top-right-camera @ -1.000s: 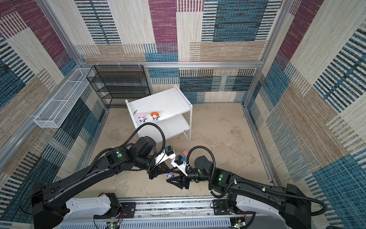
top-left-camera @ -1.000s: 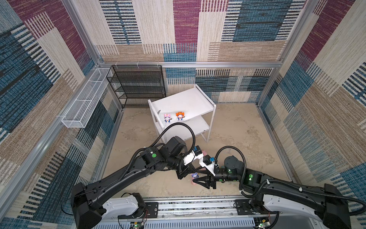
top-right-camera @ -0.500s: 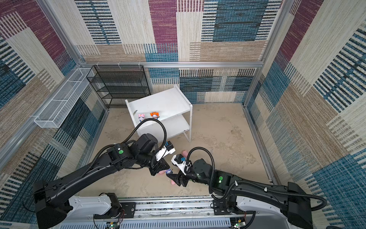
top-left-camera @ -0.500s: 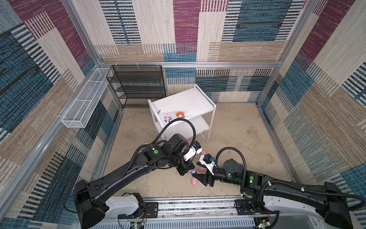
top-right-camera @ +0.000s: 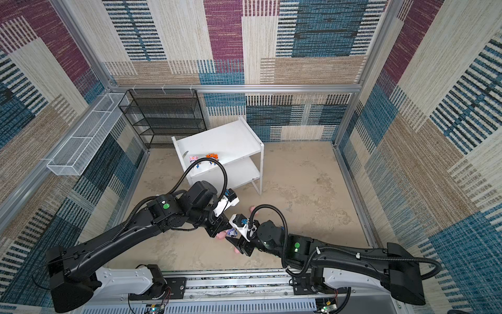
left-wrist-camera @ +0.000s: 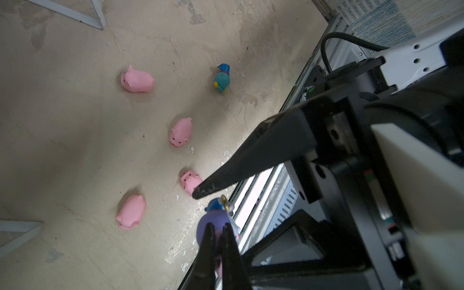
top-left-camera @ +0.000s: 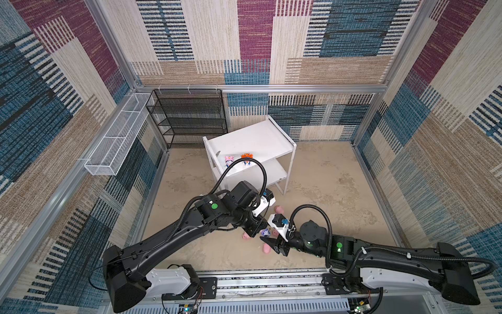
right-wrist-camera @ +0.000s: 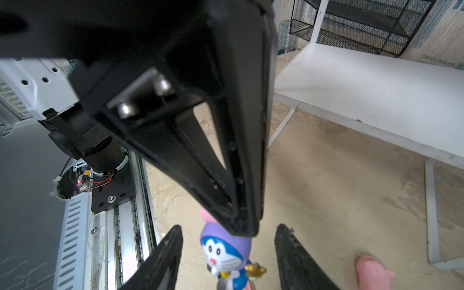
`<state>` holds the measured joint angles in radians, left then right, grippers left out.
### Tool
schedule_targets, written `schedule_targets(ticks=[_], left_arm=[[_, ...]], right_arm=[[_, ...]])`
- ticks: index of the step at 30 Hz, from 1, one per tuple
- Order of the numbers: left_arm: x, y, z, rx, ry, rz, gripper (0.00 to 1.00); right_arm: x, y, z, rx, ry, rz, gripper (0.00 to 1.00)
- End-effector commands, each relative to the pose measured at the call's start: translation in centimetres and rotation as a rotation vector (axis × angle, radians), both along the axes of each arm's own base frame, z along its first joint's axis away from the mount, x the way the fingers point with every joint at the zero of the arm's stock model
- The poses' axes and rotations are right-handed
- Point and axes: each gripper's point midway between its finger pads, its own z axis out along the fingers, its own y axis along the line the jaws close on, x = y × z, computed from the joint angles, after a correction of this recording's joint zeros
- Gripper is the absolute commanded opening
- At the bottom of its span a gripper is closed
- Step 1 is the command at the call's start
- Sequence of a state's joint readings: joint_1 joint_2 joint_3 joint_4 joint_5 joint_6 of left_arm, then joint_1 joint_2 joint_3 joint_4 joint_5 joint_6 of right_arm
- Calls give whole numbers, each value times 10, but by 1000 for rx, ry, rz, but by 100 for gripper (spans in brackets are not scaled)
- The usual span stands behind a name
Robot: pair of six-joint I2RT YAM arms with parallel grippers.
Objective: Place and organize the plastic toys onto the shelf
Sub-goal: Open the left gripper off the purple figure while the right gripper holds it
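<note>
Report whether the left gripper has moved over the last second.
Yes. In a top view the left gripper, shut on the purple-hooded figurine, has shifted slightly up the picture, toward the white shelf.

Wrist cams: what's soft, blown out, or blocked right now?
Left wrist view: pink pigs sharp; purple-hooded figurine in the left gripper soft; base rail blown out white. Right wrist view: left gripper looms dark and blurred over the upper frame; figurine only slightly soft.

purple figurine [right-wrist-camera: 227,253]: held | four pigs [left-wrist-camera: 137,80]: floor | pair [top-left-camera: 229,161], likely upright: shelf [top-left-camera: 260,138]
</note>
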<state>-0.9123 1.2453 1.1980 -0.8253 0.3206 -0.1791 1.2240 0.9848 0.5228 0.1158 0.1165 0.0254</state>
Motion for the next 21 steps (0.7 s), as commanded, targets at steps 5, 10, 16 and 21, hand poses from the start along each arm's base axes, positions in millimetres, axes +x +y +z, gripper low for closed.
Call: schedule_targets(ticks=[5, 10, 16, 21], left_arm=[[2, -2, 4, -12, 17, 23, 0], [2, -3, 2, -5, 19, 18, 0], [2, -6, 5, -8, 25, 3, 0], [3, -9, 11, -8, 34, -6, 13]], right_arm=[[3, 6, 10, 10, -47, -20, 46], [3, 5, 11, 11, -56, -28, 34], [3, 4, 12, 11, -62, -32, 28], [4, 4, 15, 23, -70, -32, 26]])
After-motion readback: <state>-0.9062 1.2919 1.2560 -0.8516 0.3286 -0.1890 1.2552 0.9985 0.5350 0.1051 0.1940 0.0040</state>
